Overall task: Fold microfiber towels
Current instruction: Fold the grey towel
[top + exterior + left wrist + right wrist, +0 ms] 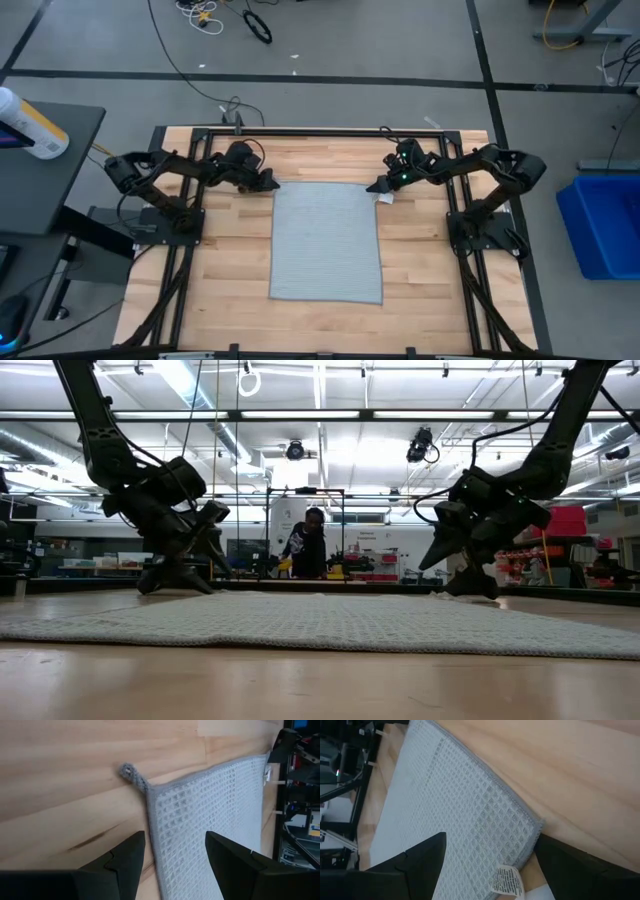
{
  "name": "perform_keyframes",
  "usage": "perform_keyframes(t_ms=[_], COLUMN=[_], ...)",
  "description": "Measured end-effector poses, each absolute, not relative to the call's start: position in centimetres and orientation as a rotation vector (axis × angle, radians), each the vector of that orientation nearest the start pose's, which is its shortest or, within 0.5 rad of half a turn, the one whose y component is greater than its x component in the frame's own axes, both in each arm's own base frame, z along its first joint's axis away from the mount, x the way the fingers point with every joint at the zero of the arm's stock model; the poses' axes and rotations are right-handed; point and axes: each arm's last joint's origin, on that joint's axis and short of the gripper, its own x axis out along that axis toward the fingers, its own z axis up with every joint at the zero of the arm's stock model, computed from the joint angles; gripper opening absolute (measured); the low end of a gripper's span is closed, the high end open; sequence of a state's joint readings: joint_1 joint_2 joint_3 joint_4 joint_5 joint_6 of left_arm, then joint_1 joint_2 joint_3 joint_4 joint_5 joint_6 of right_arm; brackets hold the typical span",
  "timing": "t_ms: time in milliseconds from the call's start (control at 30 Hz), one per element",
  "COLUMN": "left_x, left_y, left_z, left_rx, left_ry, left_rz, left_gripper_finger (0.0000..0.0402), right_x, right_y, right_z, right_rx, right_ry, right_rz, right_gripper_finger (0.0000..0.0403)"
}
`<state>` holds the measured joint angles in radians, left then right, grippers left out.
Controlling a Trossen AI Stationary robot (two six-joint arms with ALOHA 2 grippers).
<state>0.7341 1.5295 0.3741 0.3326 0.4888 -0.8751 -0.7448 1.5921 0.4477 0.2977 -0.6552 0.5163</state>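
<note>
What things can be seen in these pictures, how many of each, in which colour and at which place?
microfiber towel: one, light grey-blue, spread flat on the middle of the table, a small loop at one far corner.
white tag: one, at the towel's far corner beside the right gripper.
table: one, light wood, in a black frame.
blue bin: one, on the floor to the right of the table.
cables: several, black, white and yellow, on the grey floor beyond the table.
person: one, dark clothes, far behind the table.
left gripper: one, dark, open, at the towel's far left corner.
right gripper: one, dark, open, at the towel's far right corner.
</note>
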Motion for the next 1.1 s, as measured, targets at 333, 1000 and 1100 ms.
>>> perform_keyframes(t_ms=[333, 1000, 1100], left_x=[18.6, 18.6, 18.6], left_y=[14.1, 13.7, 13.6], left_z=[9.3, 9.1, 9.1], left_rx=[-1.321, -1.290, -1.286], left_ry=[0.562, 0.718, 0.714], left_rz=[0.522, 0.517, 0.511], left_gripper_finger=[0.0218, 0.0218, 0.0218], right_x=[19.0, 19.0, 19.0], right_y=[-15.1, -15.1, -15.1], right_z=[10.1, 10.1, 10.1], right_rx=[1.043, 1.043, 1.039], right_ry=[0.627, 0.625, 0.625], right_rz=[-0.256, -0.246, -0.244], right_gripper_finger=[0.0314, 0.0314, 0.0314])
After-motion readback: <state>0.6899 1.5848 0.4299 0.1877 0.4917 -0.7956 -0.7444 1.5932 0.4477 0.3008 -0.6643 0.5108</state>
